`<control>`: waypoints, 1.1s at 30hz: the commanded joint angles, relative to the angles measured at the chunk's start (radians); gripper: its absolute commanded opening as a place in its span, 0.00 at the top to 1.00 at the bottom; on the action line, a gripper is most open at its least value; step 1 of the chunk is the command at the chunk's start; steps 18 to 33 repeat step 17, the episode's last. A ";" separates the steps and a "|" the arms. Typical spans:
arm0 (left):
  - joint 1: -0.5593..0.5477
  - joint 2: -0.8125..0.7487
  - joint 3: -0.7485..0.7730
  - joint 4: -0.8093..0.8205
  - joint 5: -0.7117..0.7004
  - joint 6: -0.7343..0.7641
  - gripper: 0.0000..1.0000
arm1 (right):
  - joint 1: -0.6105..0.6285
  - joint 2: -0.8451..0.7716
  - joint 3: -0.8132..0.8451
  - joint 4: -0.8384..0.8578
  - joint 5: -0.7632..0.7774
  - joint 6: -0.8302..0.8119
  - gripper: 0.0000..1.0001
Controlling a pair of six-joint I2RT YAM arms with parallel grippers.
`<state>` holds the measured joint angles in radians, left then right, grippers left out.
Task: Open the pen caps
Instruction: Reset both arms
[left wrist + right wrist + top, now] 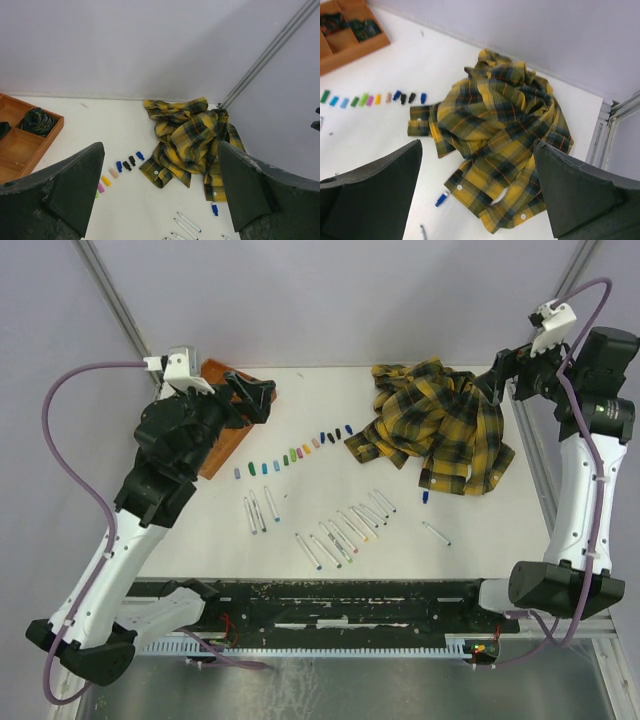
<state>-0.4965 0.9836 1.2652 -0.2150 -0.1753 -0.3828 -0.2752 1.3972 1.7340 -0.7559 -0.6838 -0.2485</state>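
Both my pincers hang above the table with jaws spread wide and nothing between them. My left pincer is over the wooden tray, and the row of loose pen caps runs below it and off to its right, each cap lying apart from its neighbour. The bare white barrels lie farther back toward my bases.

My right pincer hovers over the crumpled plaid shirt. Beneath it and back toward my base, just beside the shirt's near hem, lies one blue cap. It seems to sit on a short white stub, though I cannot tell this for certain. Its long axis runs roughly from the hem toward my base, slightly slanted. I judge that the right arm is the nearer one. The left is well apart, across the cap row.
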 commanded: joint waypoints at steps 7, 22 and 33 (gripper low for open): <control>0.006 0.015 0.243 -0.237 0.136 0.114 0.01 | -0.002 -0.142 0.136 0.091 0.227 0.345 0.01; 0.004 -0.011 0.232 -0.262 0.166 0.110 0.01 | -0.003 -0.152 0.095 0.082 0.222 0.272 0.01; 0.004 -0.011 0.232 -0.262 0.166 0.110 0.01 | -0.003 -0.152 0.095 0.082 0.222 0.272 0.01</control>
